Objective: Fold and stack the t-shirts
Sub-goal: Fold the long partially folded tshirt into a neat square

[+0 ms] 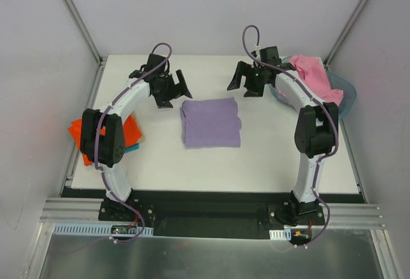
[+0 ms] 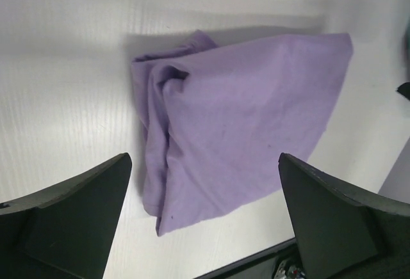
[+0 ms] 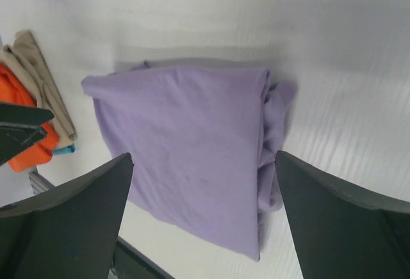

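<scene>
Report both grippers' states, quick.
Left gripper: open, holding nothing.
Right gripper: open, holding nothing.
The folded lavender t-shirt lies free on the table between them.

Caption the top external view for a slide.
Folded lavender t-shirt lies flat; open left gripper and open right gripper hang near its far corners.

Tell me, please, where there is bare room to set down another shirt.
Free: the near strip of table between the purple shirt and the front edge; the patch between that shirt and the right arm. Crowded: the orange pile by the left arm; the basket with the pink shirt, far right.
</scene>
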Controlling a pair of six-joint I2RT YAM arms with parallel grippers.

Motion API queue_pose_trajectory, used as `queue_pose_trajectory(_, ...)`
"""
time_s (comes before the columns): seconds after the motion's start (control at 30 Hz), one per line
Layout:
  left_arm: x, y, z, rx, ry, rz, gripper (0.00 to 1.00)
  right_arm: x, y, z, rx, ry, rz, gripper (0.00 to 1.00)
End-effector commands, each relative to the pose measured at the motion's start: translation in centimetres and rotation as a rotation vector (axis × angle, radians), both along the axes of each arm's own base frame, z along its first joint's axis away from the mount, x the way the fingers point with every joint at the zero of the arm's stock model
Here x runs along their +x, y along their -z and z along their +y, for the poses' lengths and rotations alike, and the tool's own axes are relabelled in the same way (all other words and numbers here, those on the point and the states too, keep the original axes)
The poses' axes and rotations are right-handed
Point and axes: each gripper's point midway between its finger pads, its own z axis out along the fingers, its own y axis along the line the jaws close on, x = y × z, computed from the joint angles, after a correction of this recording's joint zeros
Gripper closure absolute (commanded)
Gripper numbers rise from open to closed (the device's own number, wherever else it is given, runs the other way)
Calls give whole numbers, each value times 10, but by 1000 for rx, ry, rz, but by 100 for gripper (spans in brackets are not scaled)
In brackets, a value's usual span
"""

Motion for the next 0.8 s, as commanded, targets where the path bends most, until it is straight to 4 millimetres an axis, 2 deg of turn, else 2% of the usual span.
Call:
queue_pose_trajectory(0.0,-26,-40,-23,-60,112,-76,1,-48,-62,19,93,-85,-102,3)
queue_pose_trajectory(0.03,-27,-39,-28,-69,124,-74,1,-60,-51,27,116,-110,-89,3)
queue_pose_trajectory(0.1,-28,-31,-42,-105,154,-42,1,-75,-53,36,169,-129,-77,3)
queue_pose_trajectory(0.13,-24,-35,-49,-128,169,-48,1,-83,-56,47,210,-169,-79,3)
queue_pose_trajectory(0.17,-21,-37,-54,-151,183,-50,1,-91,-46,50,214,-181,-56,3)
queue_pose_trajectory(0.2,-18,-28,-60,-170,195,-20,1,-94,-45,54,210,-189,-62,3)
queue_pose_trajectory(0.27,-6,-31,-66,-178,199,-35,1,-96,-31,51,186,-172,-39,3)
queue_pose_trajectory(0.3,-2,-18,-67,-168,194,-12,1,-95,-25,49,175,-162,-30,3)
queue_pose_trajectory(0.37,7,-12,-68,-157,190,-12,1,-96,-6,48,160,-152,7,3)
queue_pose_trajectory(0.4,12,3,-65,-132,172,8,1,-96,0,48,159,-153,21,3)
queue_pose_trajectory(0.57,17,47,-55,-75,125,86,1,-91,44,43,95,-125,106,3)
queue_pose_trajectory(0.6,16,58,-54,-71,123,110,1,-88,46,43,91,-124,107,3)
queue_pose_trajectory(0.77,13,78,-46,-55,102,157,1,-85,81,43,60,-109,180,3)
